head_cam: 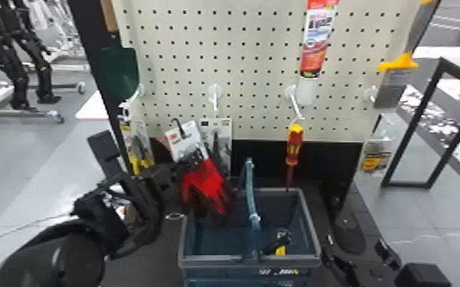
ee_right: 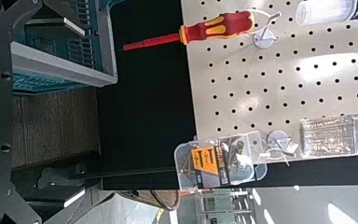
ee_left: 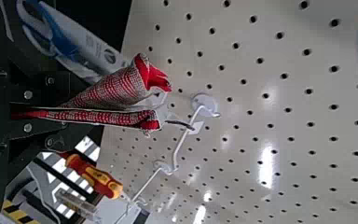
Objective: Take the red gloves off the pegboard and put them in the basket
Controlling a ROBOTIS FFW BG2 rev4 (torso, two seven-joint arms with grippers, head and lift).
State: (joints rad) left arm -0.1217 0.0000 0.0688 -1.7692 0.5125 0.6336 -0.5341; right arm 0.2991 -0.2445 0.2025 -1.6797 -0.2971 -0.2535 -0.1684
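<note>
At the lower left, my left gripper (head_cam: 170,174) is shut on the red gloves (head_cam: 206,179). They hang tilted over the back left rim of the basket (head_cam: 307,221), with their white card and black hanger above, apart from the pegboard hook. In the left wrist view, the gloves (ee_left: 102,117) are pinched in the left gripper (ee_left: 56,114), in front of the pegboard (ee_left: 279,84). Right of the basket, my right gripper (head_cam: 357,253) is parked open. In the right wrist view, nothing lies between the fingers of the right gripper (ee_right: 70,112).
A yellow-and-black item (head_cam: 281,244) lies in the basket, whose raised handle (head_cam: 251,191) crosses its middle. A screwdriver (head_cam: 293,147) hangs behind the basket. Other packages (head_cam: 137,147) hang at the left, and a box of screws (head_cam: 376,154) hangs at the right.
</note>
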